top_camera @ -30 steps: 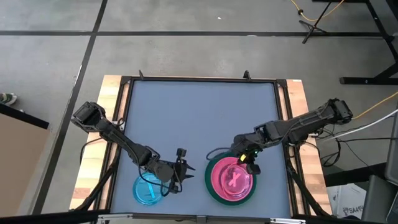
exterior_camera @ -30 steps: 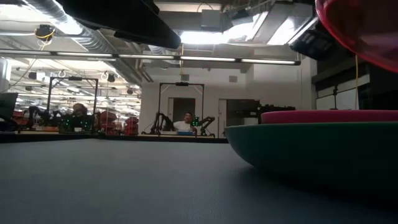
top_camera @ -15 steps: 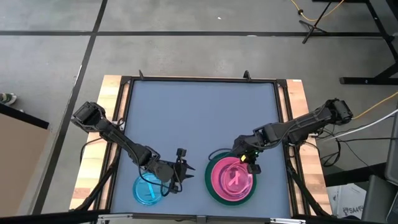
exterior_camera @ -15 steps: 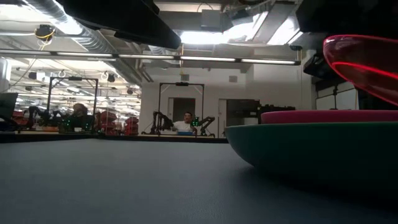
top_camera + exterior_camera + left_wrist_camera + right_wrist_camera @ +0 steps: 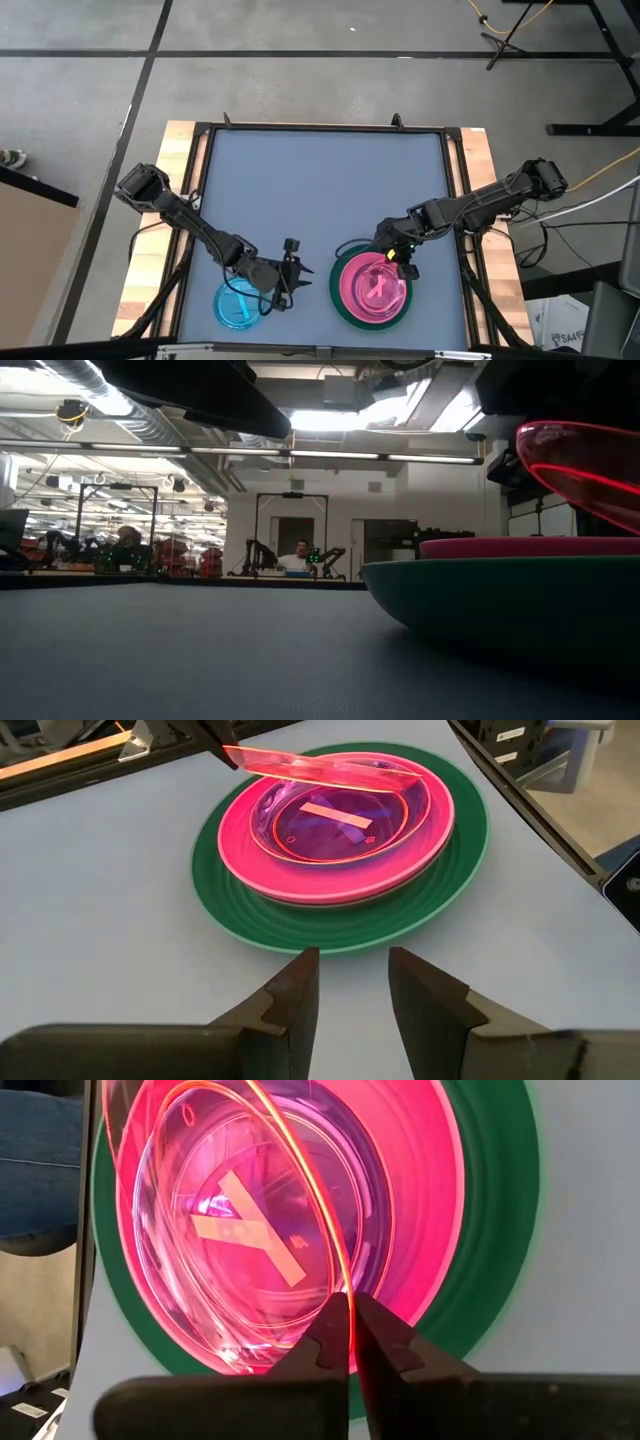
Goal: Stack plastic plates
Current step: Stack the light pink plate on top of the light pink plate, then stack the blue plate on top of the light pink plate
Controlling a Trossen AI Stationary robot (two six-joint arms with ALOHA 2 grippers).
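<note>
A large green plate lies near the table's near edge, an opaque pink plate on it and a small translucent pink plate in that. My right gripper is shut on a second translucent pink plate, tilted over the stack. A translucent blue plate lies flat to the left. My left gripper hovers open between the blue plate and the stack, pointing at the stack. My right gripper pinches the rim of the upper translucent pink plate between its two fingers, on the plate's far-right side. The fingers come slanting down from the table's far right. The plate hangs tilted above the stack; whether its low edge touches, I cannot tell.
The grey table top stretches bare toward the far edge inside a dark frame. Wooden boards flank both sides. Beyond the table the low view shows a lab room with a seated person far off.
My right gripper has come down, and the tilted translucent pink plate it holds has dropped closer to the pink plate on the stack. Its place over the table has hardly shifted.
</note>
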